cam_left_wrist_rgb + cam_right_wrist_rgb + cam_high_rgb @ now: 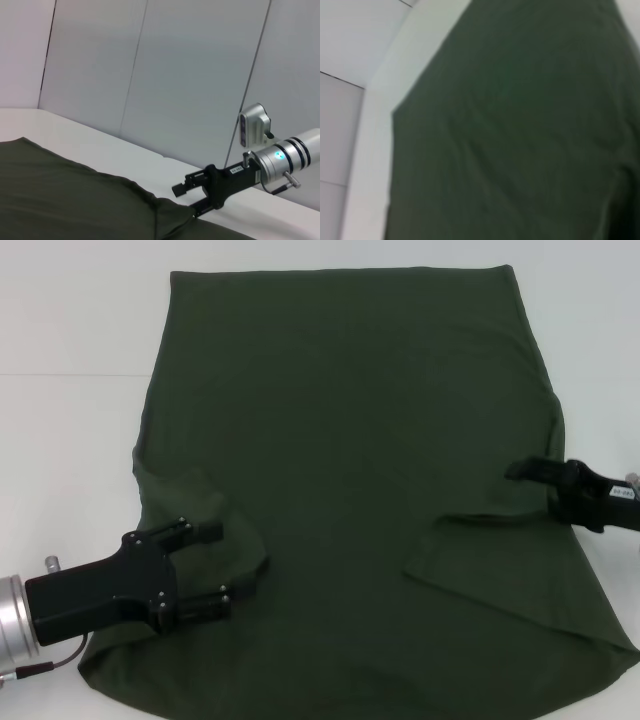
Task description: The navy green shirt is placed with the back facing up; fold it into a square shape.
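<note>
The white desk (pixel 60 440) carries the navy green shirt (pixel 350 440), which covers most of the middle of the head view. Its long axis runs from 12 o'clock, where the straight hem lies far from the robot, down to 6 o'clock at the near edge. Both sleeves lie folded inward onto the body: one flap at about 8 o'clock, a larger one at about 4 o'clock.

The left hand (pixel 212 565) sits at 8 o'clock, over the folded left sleeve, pointing toward 3 o'clock. Its two fingers are spread, one above the other in the picture, with cloth under and between them; I cannot tell whether they touch the fabric.

The right hand (pixel 528 472) is at 3 o'clock, at the shirt's right edge, pointing toward 9 o'clock and just above the right sleeve flap. From the left wrist camera the same hand (pixel 186 200) shows its fingers parted at the cloth's edge, the lower one touching or nearly touching it.

By my judgement the next fold runs along the long axis, so each hand must take its own side. The near corners lie toward 6 o'clock from both hands; the left one is nearer to its corner.
</note>
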Controlling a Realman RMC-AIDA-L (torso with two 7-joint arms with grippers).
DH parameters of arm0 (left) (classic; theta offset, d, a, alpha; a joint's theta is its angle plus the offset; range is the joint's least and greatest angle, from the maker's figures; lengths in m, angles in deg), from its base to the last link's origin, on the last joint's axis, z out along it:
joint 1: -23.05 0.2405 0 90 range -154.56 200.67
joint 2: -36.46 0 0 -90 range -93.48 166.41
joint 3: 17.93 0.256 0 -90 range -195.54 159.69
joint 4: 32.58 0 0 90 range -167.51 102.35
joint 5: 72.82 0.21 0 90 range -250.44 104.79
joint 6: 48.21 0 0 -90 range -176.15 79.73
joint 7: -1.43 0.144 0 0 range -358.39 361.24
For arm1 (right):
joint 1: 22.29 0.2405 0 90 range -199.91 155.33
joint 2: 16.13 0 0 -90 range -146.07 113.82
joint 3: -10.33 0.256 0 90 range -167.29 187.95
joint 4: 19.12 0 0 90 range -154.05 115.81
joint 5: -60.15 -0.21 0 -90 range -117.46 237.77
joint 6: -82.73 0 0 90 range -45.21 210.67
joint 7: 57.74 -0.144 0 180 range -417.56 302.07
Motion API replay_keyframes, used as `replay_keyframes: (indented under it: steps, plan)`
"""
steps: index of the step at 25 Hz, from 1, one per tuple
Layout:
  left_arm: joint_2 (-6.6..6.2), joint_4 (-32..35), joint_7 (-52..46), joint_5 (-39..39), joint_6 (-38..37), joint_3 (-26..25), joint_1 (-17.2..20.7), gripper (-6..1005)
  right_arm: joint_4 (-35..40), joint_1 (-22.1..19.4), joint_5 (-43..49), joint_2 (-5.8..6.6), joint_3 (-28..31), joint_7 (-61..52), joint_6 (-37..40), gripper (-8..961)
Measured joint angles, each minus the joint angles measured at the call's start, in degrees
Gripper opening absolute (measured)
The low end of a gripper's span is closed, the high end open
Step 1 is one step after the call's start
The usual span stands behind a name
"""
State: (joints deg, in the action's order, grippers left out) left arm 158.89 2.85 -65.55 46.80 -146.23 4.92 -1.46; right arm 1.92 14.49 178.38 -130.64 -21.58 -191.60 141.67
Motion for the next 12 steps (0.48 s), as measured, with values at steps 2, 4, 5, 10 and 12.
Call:
replay_keyframes:
  steps: [2,4,5,10,12]
  plan:
    - [0.0,-0.01,0.09,-0.15,0.02,0.0,-0.07,876,0.05,0.13,-2.73,-0.16,0.05,0.76,0.42,782]
    - [0.0,-0.02,0.14,-0.57,0.03,0.0,-0.04,876,0.05,-0.02,-6.42,-0.33,0.05,2.35,0.7,782]
    - [0.0,-0.01,0.16,-0.92,0.02,0.0,0.0,876,0.05,-0.19,-8.32,-0.38,0.05,3.29,0.79,783]
    - [0.0,0.01,-0.04,-1.45,-0.09,-0.02,0.17,876,-0.19,-0.6,-14.46,-0.47,0.0,7.69,2.38,784]
    - [0.0,0.02,-0.71,-1.82,-0.04,-0.41,0.29,876,0.05,-0.93,-14.98,-0.38,-0.23,9.72,4.29,784]
